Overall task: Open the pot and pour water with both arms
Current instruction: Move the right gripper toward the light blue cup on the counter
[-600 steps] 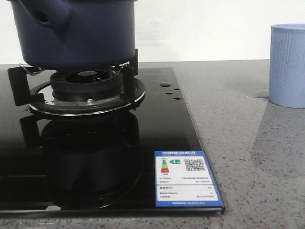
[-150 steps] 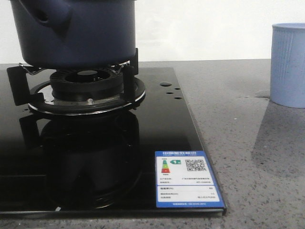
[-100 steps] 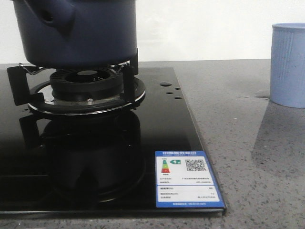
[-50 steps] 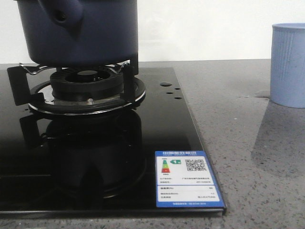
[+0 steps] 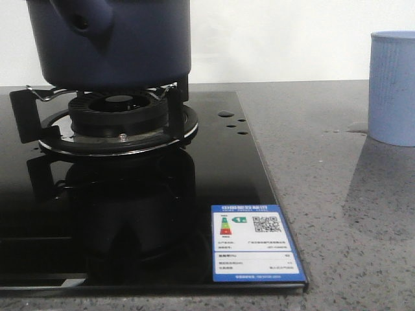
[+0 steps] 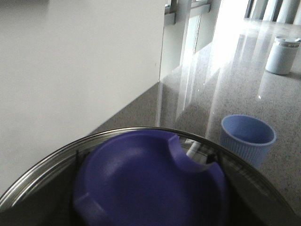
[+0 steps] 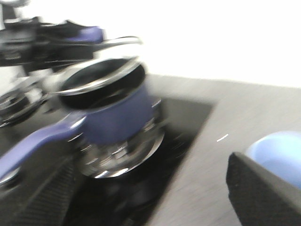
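The dark navy pot [image 5: 113, 39] stands on the burner grate [image 5: 117, 123] at the far left, its side socket [image 5: 81, 16] facing forward. In the right wrist view the pot [image 7: 110, 106] is open, with its blue handle [image 7: 37, 141] reaching toward my right gripper [image 7: 146, 179]. That gripper is open, with the handle close by one finger [image 7: 44, 197]. My left gripper [image 7: 47, 42] holds the glass lid [image 6: 141, 141] by its blue knob [image 6: 150, 183] above the pot. Its fingers show dark and blurred on both sides of the knob in the left wrist view. No gripper shows in the front view.
A pale blue ribbed cup [image 5: 392, 87] stands on the grey counter at the right, also in the left wrist view [image 6: 248, 139]. The black glass cooktop [image 5: 220, 168] carries a blue energy label [image 5: 255, 243]. A white jar [image 6: 283, 55] stands far back.
The pot has shifted a little to the right on the grate, and its side socket has swung rightward. The cup has not moved.
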You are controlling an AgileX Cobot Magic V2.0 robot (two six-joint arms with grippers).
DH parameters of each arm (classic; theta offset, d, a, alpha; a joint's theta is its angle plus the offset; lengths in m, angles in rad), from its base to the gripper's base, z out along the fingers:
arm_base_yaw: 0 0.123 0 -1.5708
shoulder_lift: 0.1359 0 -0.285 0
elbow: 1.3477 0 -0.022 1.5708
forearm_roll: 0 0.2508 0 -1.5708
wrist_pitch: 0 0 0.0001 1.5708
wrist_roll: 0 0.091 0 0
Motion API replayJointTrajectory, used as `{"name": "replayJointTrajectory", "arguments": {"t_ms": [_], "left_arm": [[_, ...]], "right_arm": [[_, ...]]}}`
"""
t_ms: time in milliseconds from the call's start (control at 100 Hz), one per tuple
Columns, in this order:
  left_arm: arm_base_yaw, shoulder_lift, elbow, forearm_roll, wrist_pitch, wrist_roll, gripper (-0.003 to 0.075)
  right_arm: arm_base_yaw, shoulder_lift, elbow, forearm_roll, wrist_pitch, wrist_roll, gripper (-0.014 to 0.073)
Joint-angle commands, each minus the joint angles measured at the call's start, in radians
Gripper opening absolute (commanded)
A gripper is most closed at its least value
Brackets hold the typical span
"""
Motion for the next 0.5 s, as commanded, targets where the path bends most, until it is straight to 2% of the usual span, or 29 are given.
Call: {"name": "replayJointTrajectory", "arguments": {"t_ms": [0,130,220,330,490], "left_arm": [[-0.005,-0.1,-0.051,-0.094,0.037,-0.012,0.0208],[-0.005,-0.189,-0.051,-0.034,-0.02,-0.085,0.0211],[-0.003,-0.248,-0.051,0.042,-0.044,-0.138,0.0211],[-0.003,-0.312,-0.045,0.079,-0.048,-0.175,0.0211],[-0.003,-0.381,-0.045,0.095,-0.048,-0.2,0.0211]], "right_arm": [[-0.002,0.011,-0.033,-0.105,-0.126,-0.011,0.0592],[-0.004,0.014,-0.019,-0.349,-0.147,0.038,0.0592],[-0.004,0.014,0.024,-0.456,-0.172,0.095,0.0592],[-0.004,0.014,0.13,-0.46,-0.262,0.1,0.0592],[-0.004,0.018,0.294,-0.322,-0.517,0.1,0.0594]]}}
